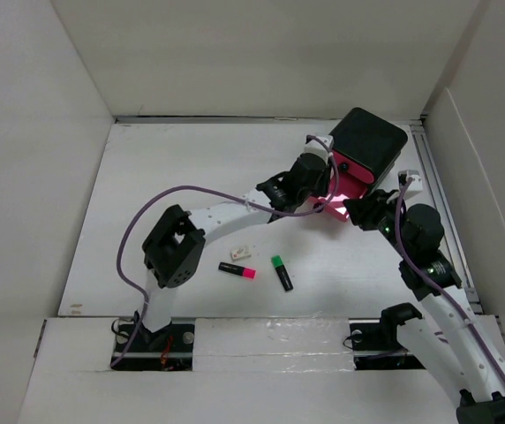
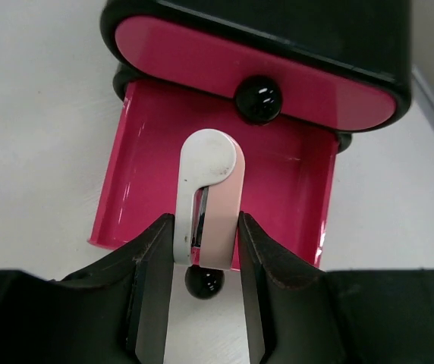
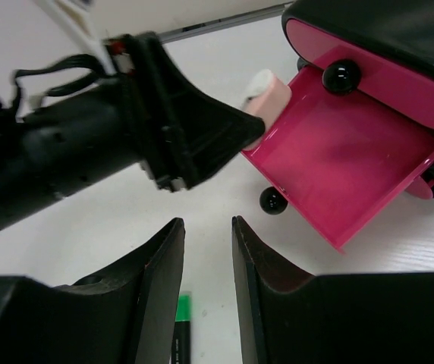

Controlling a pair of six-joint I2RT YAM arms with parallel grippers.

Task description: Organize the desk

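The desk (image 1: 164, 194) is a white tabletop with white walls round it. At its back right stands a black box (image 1: 369, 141) with its lower pink drawer (image 2: 293, 189) pulled open. My left gripper (image 2: 205, 224) is shut on a small white and pale pink stapler (image 2: 209, 182), held over the open drawer near its front lip. In the right wrist view the stapler (image 3: 266, 91) pokes out past the drawer's edge. My right gripper (image 3: 208, 221) is open with nothing in it, near the drawer's front right corner.
A pink highlighter (image 1: 237, 270), a green highlighter (image 1: 282, 272) and a small white item (image 1: 241, 253) lie on the desk between the two arms. A metal rail (image 1: 442, 203) runs along the right edge. The upper pink drawer (image 2: 308, 83) is shut.
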